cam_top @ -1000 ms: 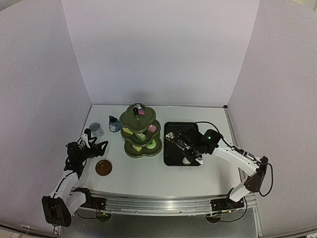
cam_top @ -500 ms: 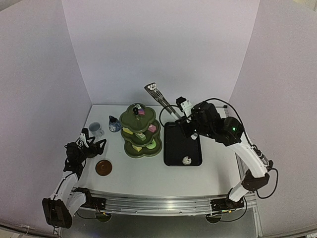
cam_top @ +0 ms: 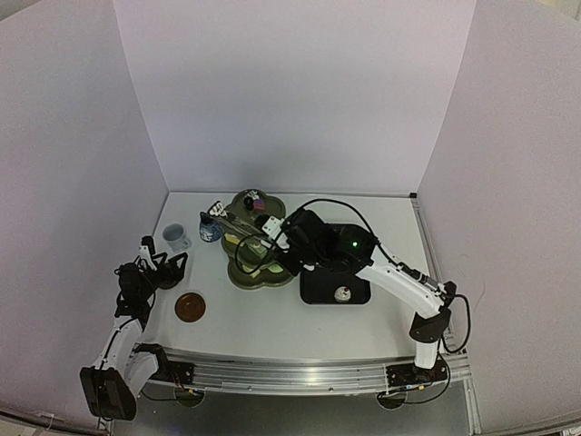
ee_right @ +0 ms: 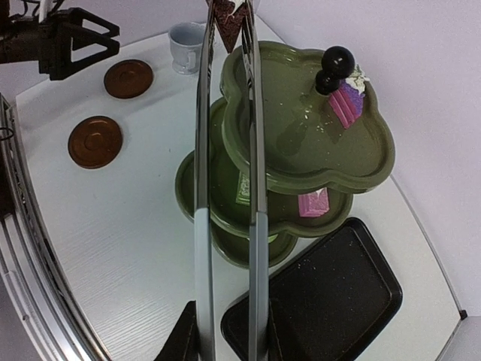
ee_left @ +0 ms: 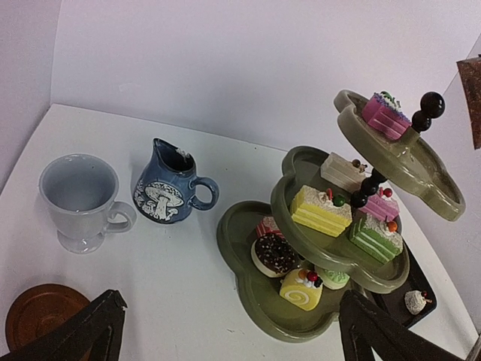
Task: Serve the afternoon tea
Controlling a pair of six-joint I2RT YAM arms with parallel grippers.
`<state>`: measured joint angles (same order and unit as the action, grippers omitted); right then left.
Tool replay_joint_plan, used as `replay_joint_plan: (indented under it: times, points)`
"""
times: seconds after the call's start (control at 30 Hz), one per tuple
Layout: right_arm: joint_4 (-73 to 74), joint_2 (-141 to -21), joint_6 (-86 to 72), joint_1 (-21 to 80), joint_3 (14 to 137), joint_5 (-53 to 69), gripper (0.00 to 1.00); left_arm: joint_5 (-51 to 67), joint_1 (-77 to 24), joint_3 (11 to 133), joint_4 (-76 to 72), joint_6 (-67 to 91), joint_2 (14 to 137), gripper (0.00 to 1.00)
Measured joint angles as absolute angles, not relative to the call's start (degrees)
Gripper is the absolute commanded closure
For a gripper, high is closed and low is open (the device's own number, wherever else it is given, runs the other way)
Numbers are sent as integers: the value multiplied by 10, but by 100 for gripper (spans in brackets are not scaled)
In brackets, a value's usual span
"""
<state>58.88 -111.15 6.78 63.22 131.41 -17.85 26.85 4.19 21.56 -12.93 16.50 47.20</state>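
as tongs (ee_right: 256, 150) jut from the right fingers (ee_right: 186, 338), their tips pinch a cake (ee_right: 225, 16).

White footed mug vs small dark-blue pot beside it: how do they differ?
Colour: the white footed ceramic mug is plain; the small dark-blue ceramic pot carries a white mushroom design.
Shape: the mug stands on a stemmed foot with a round rim; the pot sits flat-bottomed with a pinched spout.
Contents: the mug shows empty; the pot's inside is hidden.
Shared: both upright, apart, loop handles toward the same side, on the white table.
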Motion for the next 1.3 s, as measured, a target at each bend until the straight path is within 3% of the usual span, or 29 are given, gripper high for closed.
replay_joint_plan:
  times: [0.53, 0.63, 0.83, 1.3]
  points:
    - [639, -1149, 75, 629, 1315, -242, 100, 268, 46, 216, -129, 168, 472, 0]
    - [640, -1151, 75, 629, 1315, -245, 94, 268, 46, 216, -129, 170, 472, 0]
    - [640, -1153, 73, 629, 1315, -257, 72, 268, 47, 215, -129, 173, 472, 0]
    - [644, -1163, 58, 629, 1357, -270, 66, 268, 49, 208, -125, 180, 472, 0]
